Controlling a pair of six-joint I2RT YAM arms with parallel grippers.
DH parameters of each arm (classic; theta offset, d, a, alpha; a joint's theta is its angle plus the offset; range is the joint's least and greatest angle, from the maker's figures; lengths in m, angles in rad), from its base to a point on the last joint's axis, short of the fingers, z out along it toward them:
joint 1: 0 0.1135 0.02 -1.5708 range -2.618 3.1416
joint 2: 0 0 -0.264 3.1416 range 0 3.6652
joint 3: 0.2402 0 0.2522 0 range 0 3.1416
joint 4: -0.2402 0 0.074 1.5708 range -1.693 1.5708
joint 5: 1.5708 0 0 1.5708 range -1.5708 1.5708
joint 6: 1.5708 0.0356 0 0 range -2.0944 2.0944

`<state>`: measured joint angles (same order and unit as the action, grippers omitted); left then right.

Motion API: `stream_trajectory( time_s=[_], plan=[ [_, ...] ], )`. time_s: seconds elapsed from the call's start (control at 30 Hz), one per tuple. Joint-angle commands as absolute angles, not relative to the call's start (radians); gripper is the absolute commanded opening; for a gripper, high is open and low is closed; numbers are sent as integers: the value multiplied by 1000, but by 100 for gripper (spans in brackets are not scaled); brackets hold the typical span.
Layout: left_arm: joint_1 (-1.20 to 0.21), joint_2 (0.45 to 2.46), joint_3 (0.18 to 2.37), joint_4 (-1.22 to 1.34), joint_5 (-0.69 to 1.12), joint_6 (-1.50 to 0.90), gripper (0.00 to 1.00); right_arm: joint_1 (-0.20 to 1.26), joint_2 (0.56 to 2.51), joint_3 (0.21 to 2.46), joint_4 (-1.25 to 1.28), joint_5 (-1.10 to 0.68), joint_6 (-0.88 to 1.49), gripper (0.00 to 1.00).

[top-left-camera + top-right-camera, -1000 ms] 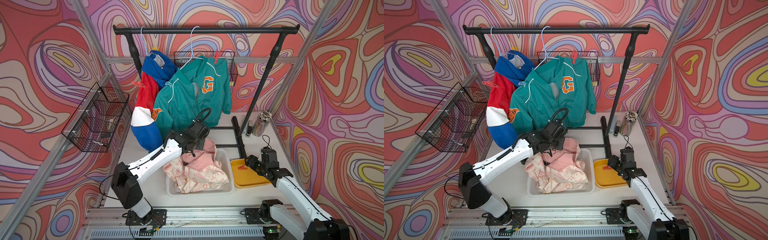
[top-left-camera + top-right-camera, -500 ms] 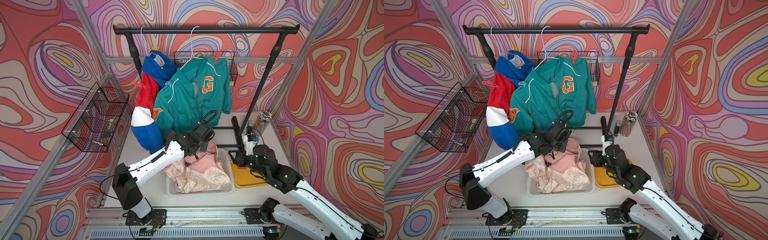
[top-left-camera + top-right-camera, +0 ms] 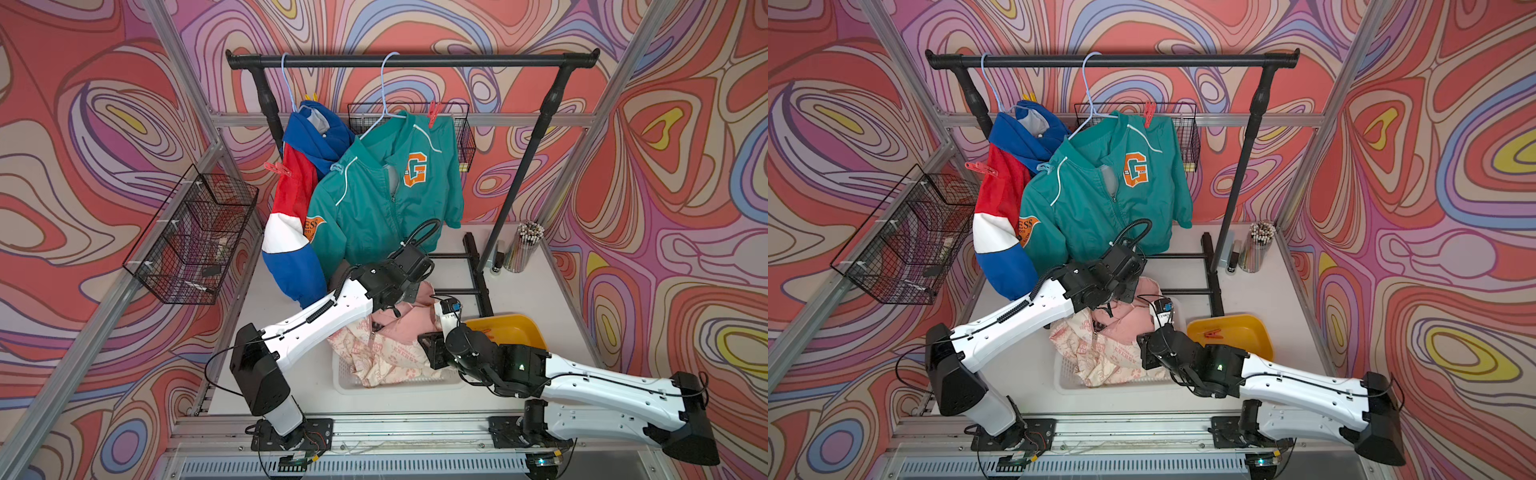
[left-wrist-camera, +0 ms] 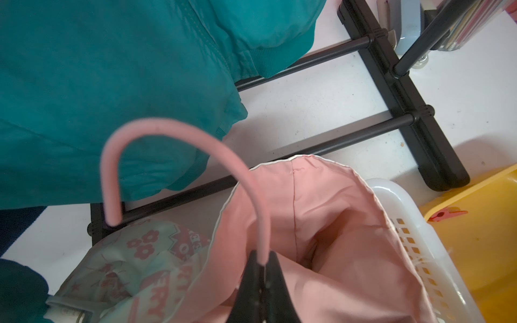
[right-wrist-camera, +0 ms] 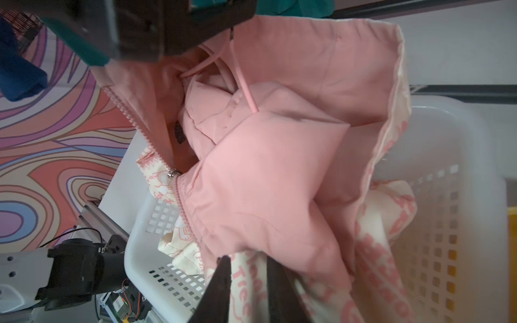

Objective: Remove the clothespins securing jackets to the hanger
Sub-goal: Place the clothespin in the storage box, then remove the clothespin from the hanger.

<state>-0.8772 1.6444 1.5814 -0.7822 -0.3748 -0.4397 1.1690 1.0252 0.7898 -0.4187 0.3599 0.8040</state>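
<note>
As left tool point(image 4: 261, 264) clamps hanger point(image 4: 179, 134), jacket point(image 5: 265, 173) apparently touches right tool point(image 5: 247, 260).

Fingers point(image 5: 216, 290) straddle the pink-and-cream jacket point(image 5: 265, 167) in a white basket point(image 5: 447, 117).

This is a robotics test cell in a lab. Silver aluminium extrusion posts point(image 3: 189, 79) frame the space. Flat wall panels printed with swirling red, purple and blue shapes point(image 3: 83, 166) close it on the left, far and right sides. A white-and-black left robot arm point(image 3: 324, 316) and a matching right robot arm point(image 3: 602, 386) are bolted to a slotted metal rail point(image 3: 395, 428) along the near edge of a plain white tabletop point(image 3: 540, 291).

The furnishing is staged. A small black metal clothes rail point(image 3: 415, 62) stands at the far side of the table, with a teal jacket bearing an orange G patch point(image 3: 374, 208) hanging from it. A black wire basket point(image 3: 187, 241) is fixed to the left frame with white zip ties point(image 3: 143, 264).
</note>
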Motion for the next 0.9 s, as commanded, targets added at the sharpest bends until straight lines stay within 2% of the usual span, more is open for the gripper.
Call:
stream_trajectory(
  time_s=[0.0,0.3,0.7,0.87],
  plan=[
    [-887,1623,1596,-803,-381,-466,0,1123,1033,752,-426,375,841,24],
    [-936,1599,1574,-806,-397,-509,0,935,1094,669,-371,254,832,26],
    [-1019,1594,1479,-788,-386,-681,0,767,1125,670,-356,177,713,37],
    [-1019,1573,1474,-798,-437,-651,23,768,1137,627,-300,153,709,37]
  ],
)
